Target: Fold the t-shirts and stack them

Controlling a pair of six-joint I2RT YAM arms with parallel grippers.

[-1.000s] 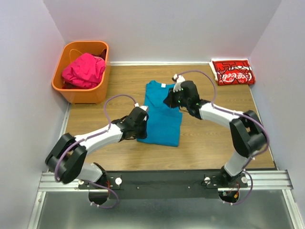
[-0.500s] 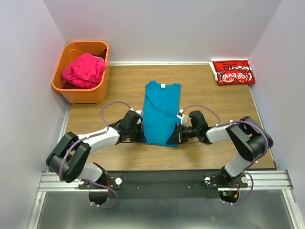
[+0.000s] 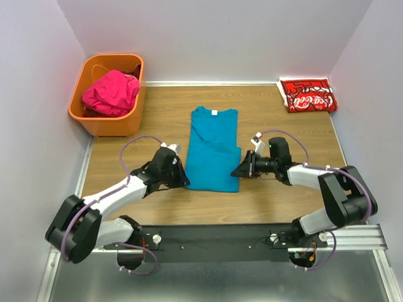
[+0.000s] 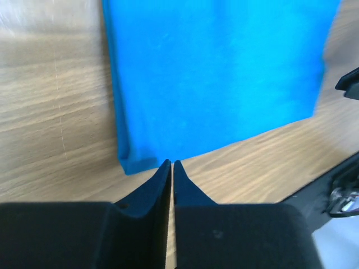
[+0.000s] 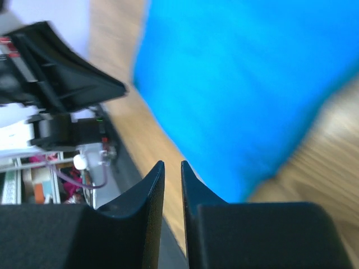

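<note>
The teal t-shirt (image 3: 214, 151) lies flat mid-table, folded into a long strip with its collar at the far end. My left gripper (image 3: 184, 182) sits at the strip's near left corner. In the left wrist view its tips (image 4: 171, 163) are at the hem of the teal shirt (image 4: 219, 73), shut to a hairline with nothing held. My right gripper (image 3: 237, 172) is at the near right corner. Its jaws (image 5: 172, 164) stand slightly apart and empty beside the teal cloth (image 5: 247, 84). The red script t-shirt (image 3: 308, 95) lies folded at the far right. The pink t-shirt (image 3: 111, 92) is bunched up in the basket.
The orange basket (image 3: 107, 123) stands at the far left against the wall. Grey walls close in the table on three sides. The black mounting rail (image 3: 214, 239) runs along the near edge. Bare wood shows to the right of the teal shirt.
My right arm came down from the shirt's collar side to its near right corner. My left gripper has hardly moved from the shirt's near left corner. The teal strip looks about as wide as before.
</note>
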